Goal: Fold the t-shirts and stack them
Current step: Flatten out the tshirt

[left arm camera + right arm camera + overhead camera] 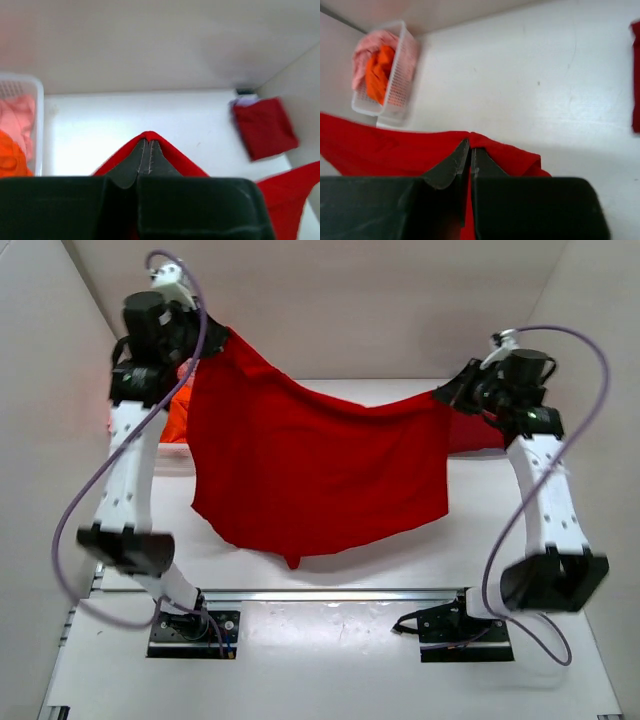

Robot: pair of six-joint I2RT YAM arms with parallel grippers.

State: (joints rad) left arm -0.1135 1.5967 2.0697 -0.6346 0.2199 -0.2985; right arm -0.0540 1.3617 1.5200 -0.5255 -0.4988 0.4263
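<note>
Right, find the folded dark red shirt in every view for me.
Top external: the folded dark red shirt shows mid-right, beside the right corner of the bright red shirt.
Left wrist: right of centre, fully visible.
Right wrist: cut off at the right edge.
Shared landmark: the bright red shirt, in all three.

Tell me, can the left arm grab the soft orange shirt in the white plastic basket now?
Probably not yet: the left gripper is shut on the hanging bright red cloth t-shirt, so it's busy.

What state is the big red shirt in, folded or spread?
Spread: the bright red t-shirt hangs open in the air, pinched between the left gripper and the right gripper.
</note>
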